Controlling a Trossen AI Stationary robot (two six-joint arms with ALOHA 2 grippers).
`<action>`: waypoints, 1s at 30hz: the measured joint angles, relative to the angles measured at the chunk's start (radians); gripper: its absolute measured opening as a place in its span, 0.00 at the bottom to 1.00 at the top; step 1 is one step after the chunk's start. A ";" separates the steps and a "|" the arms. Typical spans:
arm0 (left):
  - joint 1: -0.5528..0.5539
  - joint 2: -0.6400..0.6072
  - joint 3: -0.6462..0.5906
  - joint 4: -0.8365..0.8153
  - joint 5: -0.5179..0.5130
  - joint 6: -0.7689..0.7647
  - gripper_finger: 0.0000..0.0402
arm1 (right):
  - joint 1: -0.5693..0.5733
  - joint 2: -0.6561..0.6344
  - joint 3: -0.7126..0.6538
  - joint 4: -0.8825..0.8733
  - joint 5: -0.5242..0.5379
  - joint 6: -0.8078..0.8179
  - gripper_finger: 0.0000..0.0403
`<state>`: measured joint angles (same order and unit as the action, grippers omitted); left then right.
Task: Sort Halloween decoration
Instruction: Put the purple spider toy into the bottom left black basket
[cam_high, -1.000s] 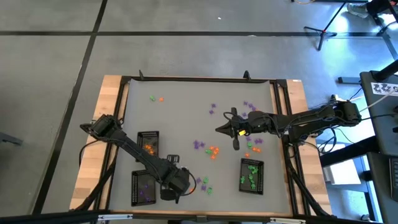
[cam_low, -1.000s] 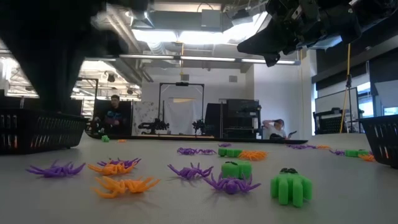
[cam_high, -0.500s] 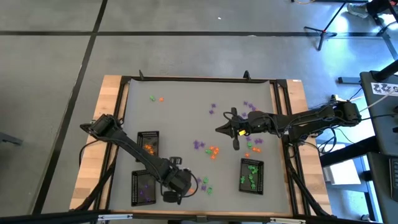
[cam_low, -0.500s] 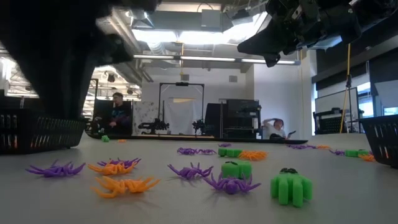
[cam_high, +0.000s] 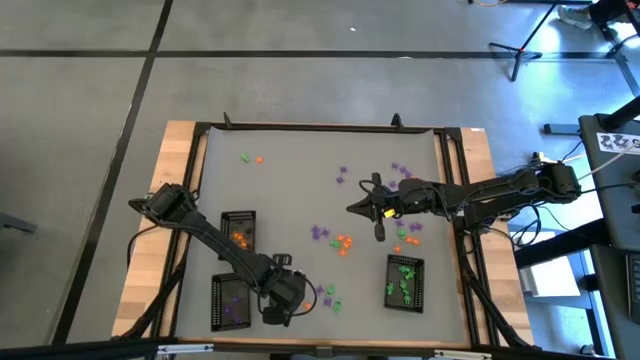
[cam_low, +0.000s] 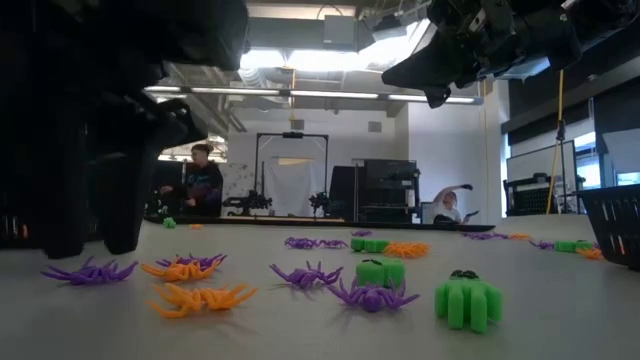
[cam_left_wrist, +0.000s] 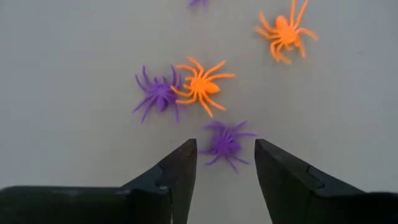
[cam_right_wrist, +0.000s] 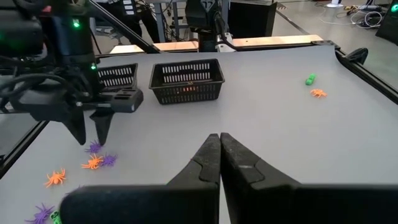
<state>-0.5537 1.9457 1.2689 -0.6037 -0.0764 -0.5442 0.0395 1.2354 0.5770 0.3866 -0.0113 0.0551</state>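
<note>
The Halloween decoration is small plastic spiders and trinkets in orange, purple and green, strewn over the grey table (cam_high: 300, 180). My left gripper (cam_left_wrist: 224, 155) is open near the table's front edge (cam_high: 297, 300), pointing steeply down. One purple spider (cam_left_wrist: 225, 142) lies on the table between its fingertips, which stand a little above it (cam_low: 88, 271). Just beyond lie an orange spider (cam_left_wrist: 200, 85) and another purple one (cam_left_wrist: 157, 94). My right gripper (cam_right_wrist: 219, 140) is shut and hangs over mid-table (cam_high: 352, 208), holding nothing.
Three black mesh trays stand on the table: one with orange pieces (cam_high: 239, 230), one with purple (cam_high: 230, 302), one with green (cam_high: 404, 280). More trinkets lie mid-table (cam_high: 342, 242) and at the far left (cam_high: 250, 158). People (cam_low: 200, 180) are in the room behind.
My left gripper has sunk toward the table over the purple spider and tipped more steeply down. In the low view its two fingers now stand apart just above the table, so it has opened. The spiders have not moved.
</note>
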 joint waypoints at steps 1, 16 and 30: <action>0.000 0.000 -0.006 -0.002 0.000 0.000 0.38 | 0.000 0.000 0.000 0.000 0.000 0.000 0.01; -0.001 -0.006 -0.088 0.127 -0.018 -0.001 0.38 | 0.000 0.000 0.000 -0.001 0.000 0.000 0.01; 0.007 -0.005 -0.090 0.119 0.006 0.003 0.10 | 0.000 0.000 0.000 0.000 0.000 0.000 0.01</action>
<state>-0.5470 1.9407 1.1793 -0.4843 -0.0709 -0.5411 0.0393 1.2354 0.5770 0.3870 -0.0113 0.0547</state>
